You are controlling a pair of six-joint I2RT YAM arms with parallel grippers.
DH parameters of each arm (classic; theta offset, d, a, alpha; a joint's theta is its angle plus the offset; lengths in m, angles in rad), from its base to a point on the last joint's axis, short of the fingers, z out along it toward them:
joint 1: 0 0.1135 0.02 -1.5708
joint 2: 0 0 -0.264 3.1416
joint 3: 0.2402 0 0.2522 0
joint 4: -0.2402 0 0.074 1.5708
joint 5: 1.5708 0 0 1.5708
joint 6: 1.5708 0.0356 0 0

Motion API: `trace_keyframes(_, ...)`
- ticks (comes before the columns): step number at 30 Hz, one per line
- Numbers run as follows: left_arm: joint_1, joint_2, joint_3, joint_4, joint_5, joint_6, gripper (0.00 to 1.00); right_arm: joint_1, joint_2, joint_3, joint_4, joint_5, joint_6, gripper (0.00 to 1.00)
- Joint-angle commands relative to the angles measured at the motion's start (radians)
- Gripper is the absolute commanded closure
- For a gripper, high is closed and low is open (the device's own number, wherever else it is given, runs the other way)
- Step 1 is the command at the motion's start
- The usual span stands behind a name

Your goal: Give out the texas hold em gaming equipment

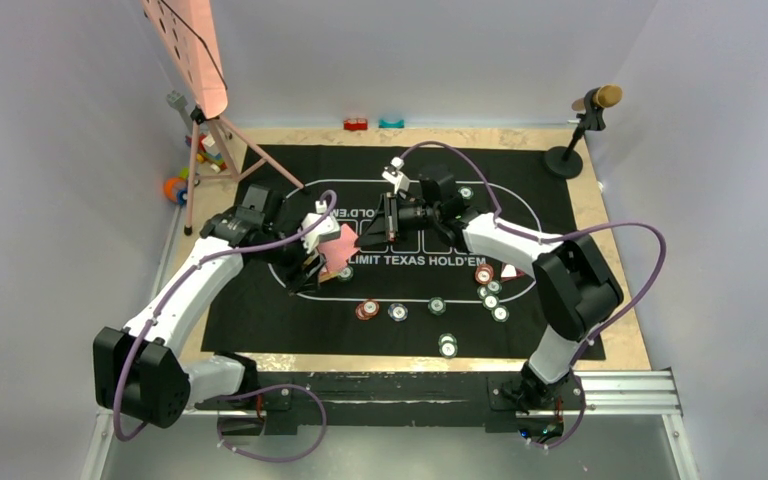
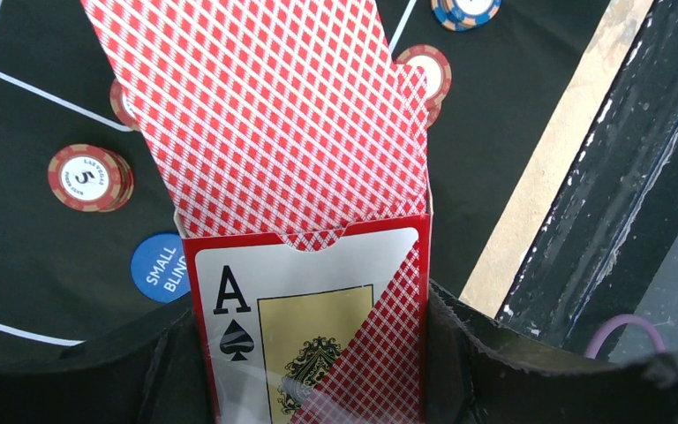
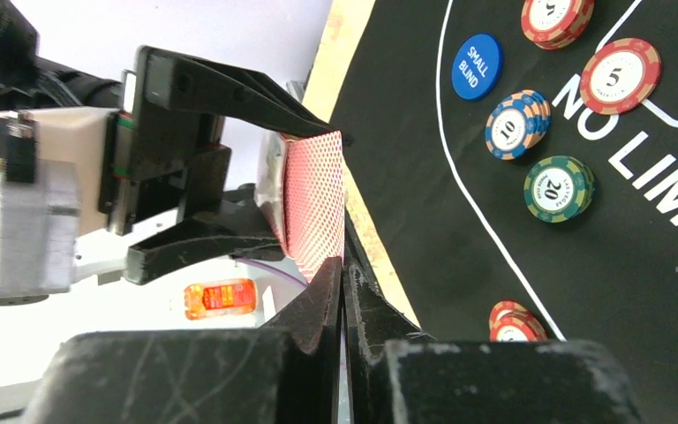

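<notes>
Your two arms reach from the near edge over the black mat (image 1: 250, 320). The left one stretches far and to the right. The right one folds at a high elbow and doubles back to the left, so the two wrists meet nose to nose above the mat's centre.

Nearest you, loose chips (image 1: 447, 346) lie in small stacks on the mat's near half.

The left gripper (image 1: 318, 252) is clamped tight on a card box (image 2: 309, 327) that shows the ace of spades. Red-backed playing cards (image 2: 265, 115) stick out of the box mouth, away from the wrist. The right gripper (image 3: 342, 269) has its jaws all but together, pinching the edge of the protruding cards.

On the mat nearby lie a blue disc (image 2: 161, 267) reading "SMALL BLIND", a red stack (image 2: 86, 177) marked "5", a blue-and-orange stack (image 3: 516, 124) marked "10" and a green stack (image 3: 558, 187) marked "20". The mat's white lettering reads "NO LIMIT TEXAS HOLD'EM".

Beyond its far edge sit a red toy block (image 1: 356, 124) and a teal toy block (image 1: 391, 123).
</notes>
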Motion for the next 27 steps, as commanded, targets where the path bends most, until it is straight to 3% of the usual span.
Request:
trace_keyframes(1,0.004,-0.019,-0.018,0.035,0.005,0.041,0.54,-0.020,-0.076,0.008,0.025,-0.012,0.001,1.00)
trace_keyframes(10,0.004,-0.016,-0.027,0.030,-0.050,0.056,0.56,-0.125,-0.130,-0.039,0.066,-0.041,0.027,1.00)
trace_keyframes(16,0.013,-0.033,0.007,-0.032,-0.043,0.061,0.60,-0.180,-0.067,-0.014,0.056,-0.022,0.013,1.00)
trace_keyframes(21,0.019,-0.052,0.042,-0.073,0.004,0.031,0.60,-0.116,0.095,0.055,0.132,0.009,0.044,1.00)
trace_keyframes(27,0.019,-0.064,0.100,-0.114,0.012,0.003,0.62,0.034,0.318,0.287,0.027,0.068,0.003,1.00)
